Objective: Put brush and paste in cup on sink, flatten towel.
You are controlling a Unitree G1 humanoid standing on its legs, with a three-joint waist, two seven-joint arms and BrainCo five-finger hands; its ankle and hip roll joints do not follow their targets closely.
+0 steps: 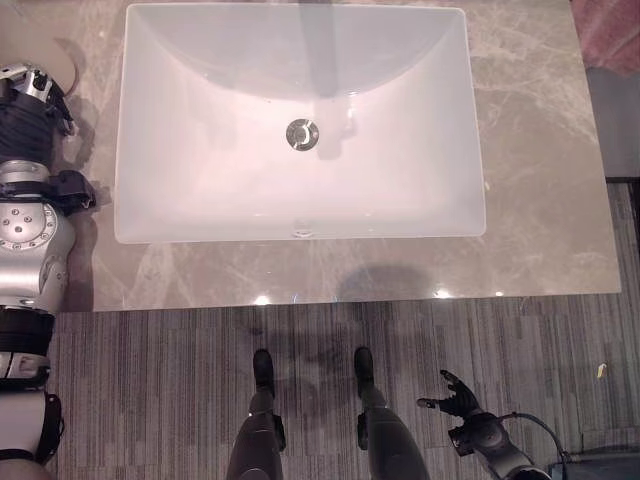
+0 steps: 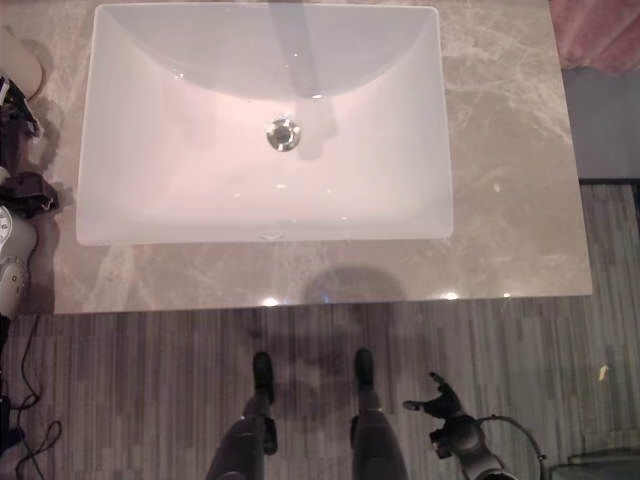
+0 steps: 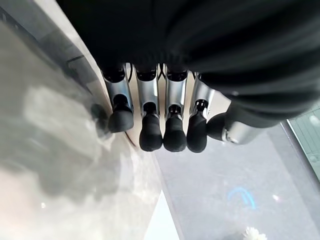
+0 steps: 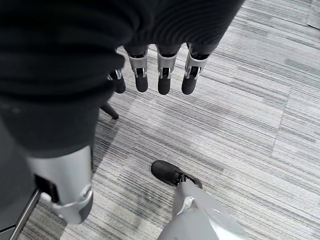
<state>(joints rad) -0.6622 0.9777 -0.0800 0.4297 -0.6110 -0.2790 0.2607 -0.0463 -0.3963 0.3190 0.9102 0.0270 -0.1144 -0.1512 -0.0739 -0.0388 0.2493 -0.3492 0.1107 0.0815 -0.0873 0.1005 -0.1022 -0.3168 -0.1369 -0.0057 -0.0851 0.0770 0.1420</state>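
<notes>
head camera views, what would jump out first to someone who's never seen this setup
The big white rectangular sink with its metal drain takes up the middle of the grey marble counter. The left hand moves just over the counter beside the basin's left rim, fingers closed. The right hand hangs open, low over the striped carpet.

I'm looking down at a grey marble countertop [image 1: 540,180] that is carrying a white rectangular basin [image 1: 200,190], its metal drain [image 1: 302,134] sitting mid-bowl, and striped grey carpet [image 1: 150,380] is lying below.
</notes>
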